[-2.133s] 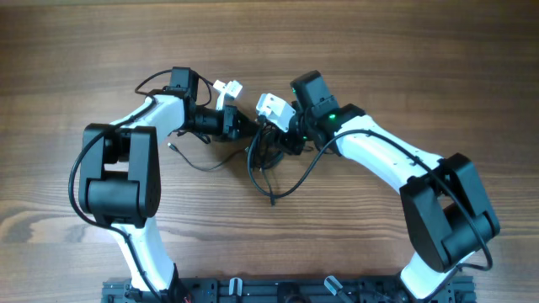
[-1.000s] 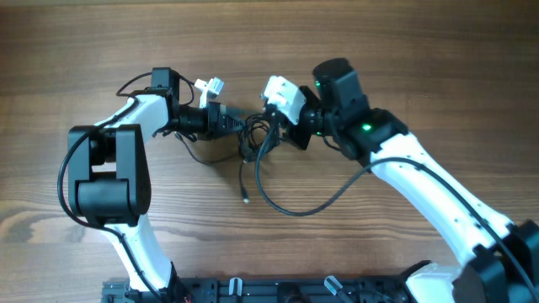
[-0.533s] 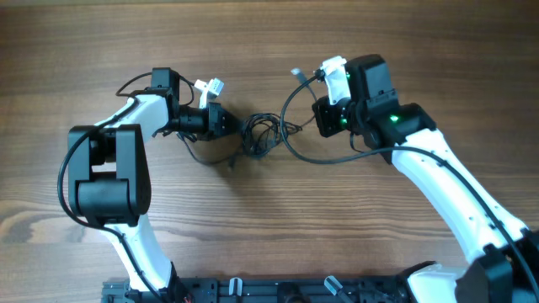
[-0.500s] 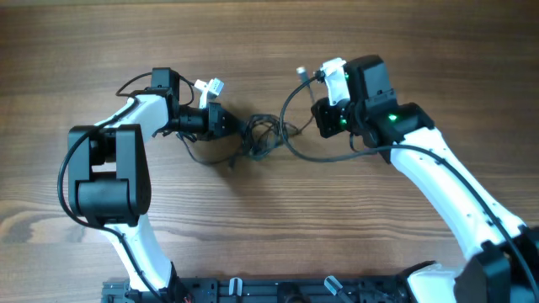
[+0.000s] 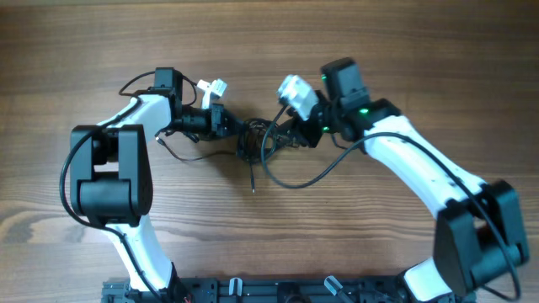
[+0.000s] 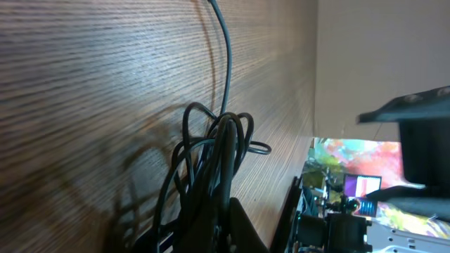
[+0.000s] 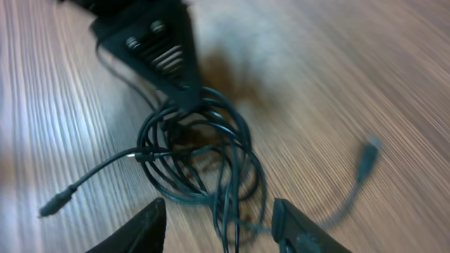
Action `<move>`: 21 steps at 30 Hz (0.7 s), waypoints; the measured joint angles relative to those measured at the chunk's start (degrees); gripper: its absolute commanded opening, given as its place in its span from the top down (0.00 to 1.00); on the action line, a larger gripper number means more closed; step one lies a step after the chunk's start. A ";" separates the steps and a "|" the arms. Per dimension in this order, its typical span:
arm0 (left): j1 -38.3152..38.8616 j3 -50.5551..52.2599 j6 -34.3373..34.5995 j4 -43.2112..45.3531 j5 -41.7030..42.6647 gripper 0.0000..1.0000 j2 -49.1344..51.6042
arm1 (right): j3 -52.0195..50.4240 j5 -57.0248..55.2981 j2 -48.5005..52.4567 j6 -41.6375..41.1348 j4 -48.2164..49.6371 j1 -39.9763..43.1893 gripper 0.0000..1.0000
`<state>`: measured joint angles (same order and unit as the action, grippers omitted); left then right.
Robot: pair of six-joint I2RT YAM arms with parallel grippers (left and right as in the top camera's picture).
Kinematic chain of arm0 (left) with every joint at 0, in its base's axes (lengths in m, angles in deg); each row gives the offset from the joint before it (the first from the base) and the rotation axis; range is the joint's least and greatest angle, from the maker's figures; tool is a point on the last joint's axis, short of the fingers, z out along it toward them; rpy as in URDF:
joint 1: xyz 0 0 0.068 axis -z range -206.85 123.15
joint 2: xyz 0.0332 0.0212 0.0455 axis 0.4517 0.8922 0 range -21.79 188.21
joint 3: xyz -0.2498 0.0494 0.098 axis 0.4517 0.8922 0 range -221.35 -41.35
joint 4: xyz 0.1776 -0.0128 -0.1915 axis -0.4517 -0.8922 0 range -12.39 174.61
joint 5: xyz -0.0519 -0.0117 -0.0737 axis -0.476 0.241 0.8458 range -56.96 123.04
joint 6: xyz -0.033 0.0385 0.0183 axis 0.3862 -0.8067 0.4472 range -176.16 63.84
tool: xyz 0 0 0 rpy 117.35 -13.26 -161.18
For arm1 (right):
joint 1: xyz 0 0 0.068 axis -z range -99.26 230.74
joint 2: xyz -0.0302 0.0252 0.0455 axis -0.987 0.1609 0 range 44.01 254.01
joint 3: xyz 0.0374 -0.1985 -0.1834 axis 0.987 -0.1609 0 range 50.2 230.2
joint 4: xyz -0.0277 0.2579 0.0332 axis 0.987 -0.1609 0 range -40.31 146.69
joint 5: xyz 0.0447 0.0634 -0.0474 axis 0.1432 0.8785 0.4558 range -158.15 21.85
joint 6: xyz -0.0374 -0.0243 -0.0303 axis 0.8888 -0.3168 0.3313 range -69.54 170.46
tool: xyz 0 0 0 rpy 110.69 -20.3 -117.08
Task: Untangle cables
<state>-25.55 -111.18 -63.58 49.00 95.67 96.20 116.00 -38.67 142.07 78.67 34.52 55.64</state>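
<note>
The cables [image 5: 253,140] are thin black cords knotted in a small tangle at the table's middle. One loop [image 5: 295,180] trails toward the front, and a loose end [image 5: 253,189] points the same way. My left gripper [image 5: 232,124] comes in from the left and is shut on the tangle; in the left wrist view its gripper [image 6: 225,219] pinches the bunched cords [image 6: 219,144]. My right gripper [image 5: 288,135] sits just right of the tangle. In its wrist view the gripper [image 7: 218,207] stands open, straddling the near strands of the coil [image 7: 200,151] without holding any.
A plug [image 7: 368,157] lies to the right of the coil and another plug end [image 7: 53,204] to the left. A single thin cord [image 5: 181,156] runs along the table under the left arm. The left finger tip [image 7: 165,53] holds the coil's far side.
My right gripper was already part open; it has since risen a little, still part open. The left gripper has stayed put.
</note>
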 measured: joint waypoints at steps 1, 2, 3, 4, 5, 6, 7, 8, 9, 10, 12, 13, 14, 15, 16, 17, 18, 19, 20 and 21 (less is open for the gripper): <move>0.61 0.00 0.00 -0.02 -0.17 0.95 0.00 | 0.00 0.17 1.60 3.37 0.96 -0.98 0.49; 1.07 0.00 0.00 -0.20 -0.28 0.95 0.00 | 0.00 0.35 3.06 5.86 2.19 -1.68 0.49; 1.68 0.00 0.00 -0.57 -0.33 0.96 0.00 | 0.00 0.55 4.98 8.61 4.13 -2.29 0.49; 2.25 0.00 0.00 -1.03 -0.31 0.96 0.00 | 0.00 0.55 6.45 10.38 5.57 -2.51 0.49; 2.60 0.00 0.00 -1.27 -0.48 0.96 0.00 | 0.00 0.52 7.08 11.32 6.54 -2.51 0.48; 2.80 0.00 0.00 -1.38 -0.57 0.95 0.00 | 0.00 0.52 7.28 12.50 7.15 -2.49 0.45; 2.80 0.00 0.00 -1.44 -0.90 0.95 0.00 | 0.00 0.55 7.28 13.40 7.45 -2.51 0.43; 2.78 0.00 0.00 -1.46 -1.77 0.95 0.00 | 0.00 0.55 7.28 15.08 7.72 -2.51 0.40; 2.78 0.00 0.00 -1.44 -2.27 0.93 0.00 | 0.00 0.55 7.28 16.39 7.74 -2.51 0.40; 2.78 0.00 0.00 -1.49 -2.78 0.93 0.00 | 0.00 0.55 7.28 17.46 7.96 -2.51 0.40; 2.71 0.00 0.09 -1.22 -3.08 0.96 0.00 | 0.00 0.52 7.28 19.19 8.74 -2.51 0.40; 2.56 0.00 0.55 -0.87 -3.26 0.96 0.00 | 0.00 0.55 7.28 19.78 9.88 -2.51 0.40; 2.36 0.00 0.85 -0.83 -3.23 0.96 0.00 | 0.00 0.55 7.28 19.96 10.71 -2.51 0.44; 2.05 0.00 0.96 -0.90 -3.08 0.96 0.04 | 0.00 0.55 7.28 20.11 10.95 -2.51 0.49; 1.86 0.00 1.11 -0.92 -2.82 0.96 0.09 | 0.00 0.55 7.34 20.33 11.19 -2.51 0.56; 1.64 0.00 0.98 -1.03 -1.86 0.96 0.20 | 0.00 0.55 7.52 20.57 11.19 -2.51 0.56; 1.64 0.00 0.63 -1.05 -0.74 0.96 0.20 | 0.00 0.57 7.82 20.81 11.21 -2.51 0.55; 1.64 0.00 0.39 -1.03 0.33 0.96 0.20 | 0.00 0.55 8.33 20.76 11.19 -2.51 0.54; 1.66 0.02 0.13 -1.05 1.31 0.96 0.20 | 0.00 0.55 8.98 20.76 11.41 -2.51 0.53; 1.64 0.00 0.00 -1.05 1.68 0.96 0.20 | 0.00 0.55 9.70 20.79 11.93 -2.51 0.52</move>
<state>-23.91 -111.18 -63.58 47.95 97.36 96.40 116.00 -38.13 151.78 99.45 46.45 53.13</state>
